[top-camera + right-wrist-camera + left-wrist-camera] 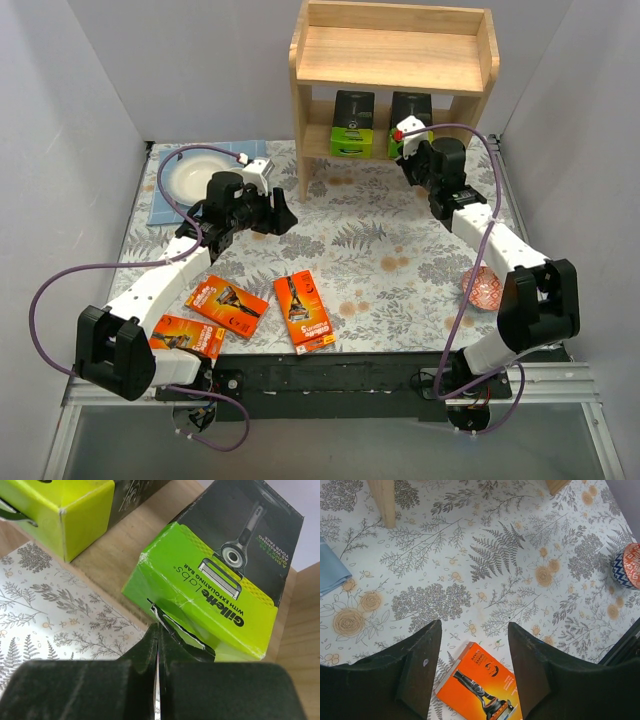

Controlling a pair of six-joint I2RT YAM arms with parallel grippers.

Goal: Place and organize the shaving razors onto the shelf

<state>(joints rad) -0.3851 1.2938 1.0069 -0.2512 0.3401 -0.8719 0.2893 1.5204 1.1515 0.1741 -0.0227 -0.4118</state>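
- My right claw [157, 632]: jaws pressed together with nothing between them, tips against the black strap handle of the right-hand lime-green-and-black razor pack [215, 585]. Risk: a harder pull rips the strap off or a harder push tips the pack backwards.
- Left-hand lime-green-and-black razor pack [353, 125]: just beside the first. Both stand on the lower tier of the light wooden two-tier shelf [300, 60] at the bench's far edge. Risk: a skewed nudge knocks one pack into the other.
- My left claw [475, 630]: jaws apart and empty, above the middle of the bench.
- Flat orange razor packs [304, 312] [226, 307] [188, 338]: three, lying flat near the bench's front edge, the last close to its front left corner, tucked against my left arm. Risk: flat card gives my fingers little to bite, and a skidding pack could slide off the front edge.
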